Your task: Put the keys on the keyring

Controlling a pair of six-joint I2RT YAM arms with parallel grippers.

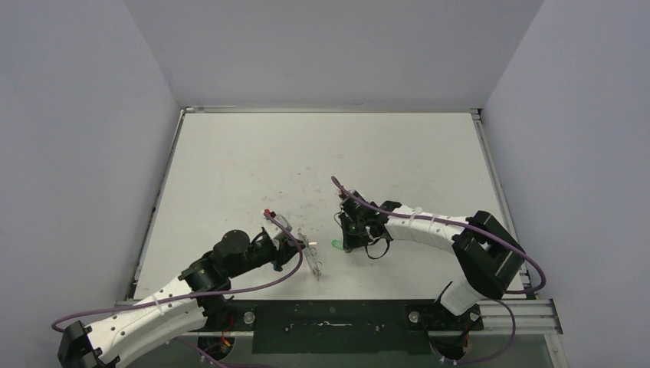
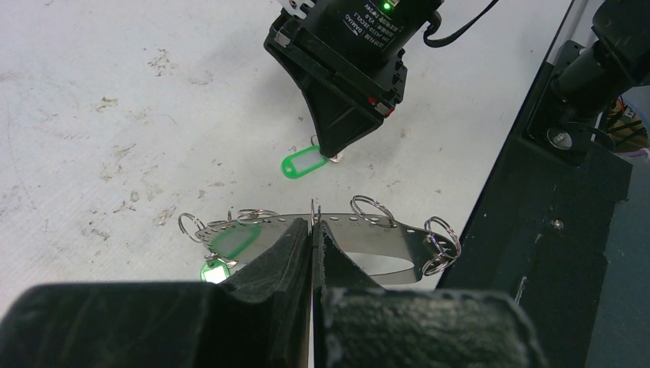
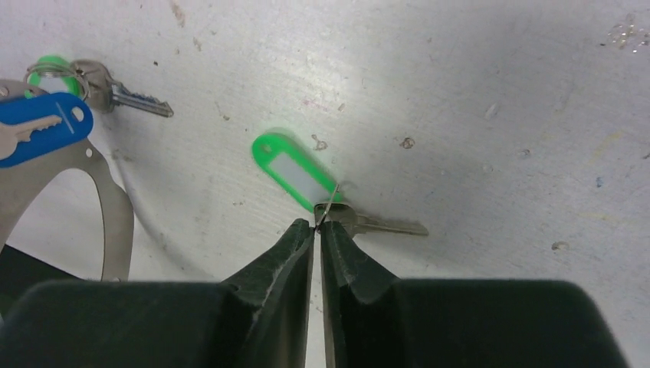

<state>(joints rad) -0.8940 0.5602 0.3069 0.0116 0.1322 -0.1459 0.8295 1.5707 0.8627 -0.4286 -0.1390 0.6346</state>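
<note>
Grip on the loop (image 3: 327,205) decides this step. From above, the left hand (image 1: 303,244) clamps the keyring (image 1: 313,259) at 6 o'clock on the desk (image 1: 322,153); the green key (image 1: 336,244) lies just beside it at 3 o'clock, under the right hand (image 1: 345,243). Left wrist: jaws shut on the keyring's band (image 2: 368,230), key at 12 o'clock beyond. Right wrist: fingertips (image 3: 303,234) pinch the key's thin wire loop, tag (image 3: 295,170) toward 11 o'clock, blade (image 3: 387,225) toward 3. Lift slowly and level; so slight a hold could twist or slip.
</note>
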